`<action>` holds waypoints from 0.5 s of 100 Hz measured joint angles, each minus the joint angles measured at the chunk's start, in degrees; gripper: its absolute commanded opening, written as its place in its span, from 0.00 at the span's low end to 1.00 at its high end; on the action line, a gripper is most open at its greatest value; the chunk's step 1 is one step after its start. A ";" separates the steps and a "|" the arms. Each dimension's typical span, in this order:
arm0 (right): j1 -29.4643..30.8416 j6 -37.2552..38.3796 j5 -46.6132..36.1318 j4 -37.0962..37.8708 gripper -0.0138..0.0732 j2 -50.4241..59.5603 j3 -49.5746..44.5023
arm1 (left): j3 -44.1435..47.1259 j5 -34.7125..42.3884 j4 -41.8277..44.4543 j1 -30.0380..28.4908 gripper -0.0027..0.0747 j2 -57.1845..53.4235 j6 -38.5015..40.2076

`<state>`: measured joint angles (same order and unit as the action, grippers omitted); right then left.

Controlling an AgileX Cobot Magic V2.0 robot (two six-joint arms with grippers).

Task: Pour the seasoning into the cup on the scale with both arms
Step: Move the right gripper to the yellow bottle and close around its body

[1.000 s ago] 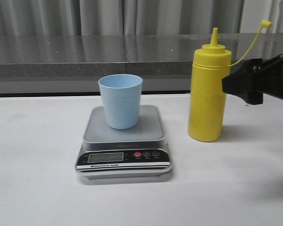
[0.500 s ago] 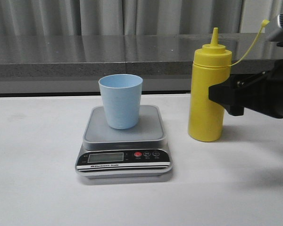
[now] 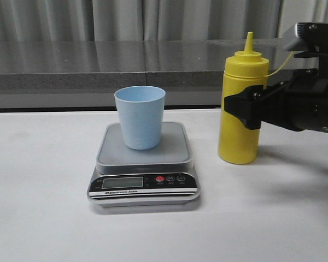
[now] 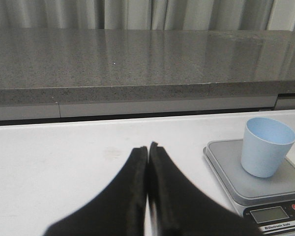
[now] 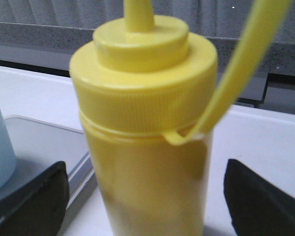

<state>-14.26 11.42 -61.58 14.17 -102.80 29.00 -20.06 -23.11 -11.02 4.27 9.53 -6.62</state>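
- The flat silver-grey digital scale [image 3: 144,166] with a black front panel and a red button stands nearest to the front on the white matte table [image 3: 38,213]; wide bare table lies in front of it and to its left.
- The small light blue plastic cup [image 3: 140,117], tapered and plain, stands upright on the square platform, toward the platform's back edge.
- The tall yellow plastic squeeze bottle [image 3: 241,103] stands upright on the table, just to the right of the scale and apart from it.
- The black right gripper [image 3: 241,109] is spread wide around the bottle's middle; in the right wrist view one finger [image 5: 32,199] shows on each side of the bottle, with a gap between.
- The black left gripper [image 4: 148,150] is closed on nothing, its fingers pressed together, above the bare table to the left of the scale.
- Behind the table runs a grey speckled stone counter [image 3: 71,63].
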 measured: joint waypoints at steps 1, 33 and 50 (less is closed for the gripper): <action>0.00 0.00 0.00 0.00 0.89 -0.15 0.03 | 0.00 0.00 0.00 0.00 0.01 0.00 0.00; 0.00 0.00 0.00 1.22 0.89 -3.82 3.80 | 0.00 0.00 0.00 0.00 0.01 0.00 0.00; 0.00 0.00 -0.13 1.29 0.88 -4.35 4.85 | 0.00 0.00 0.00 0.00 0.01 0.00 0.00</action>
<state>-14.26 11.42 -61.71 15.46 -107.15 33.85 -20.06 -23.11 -11.02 4.27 9.53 -6.62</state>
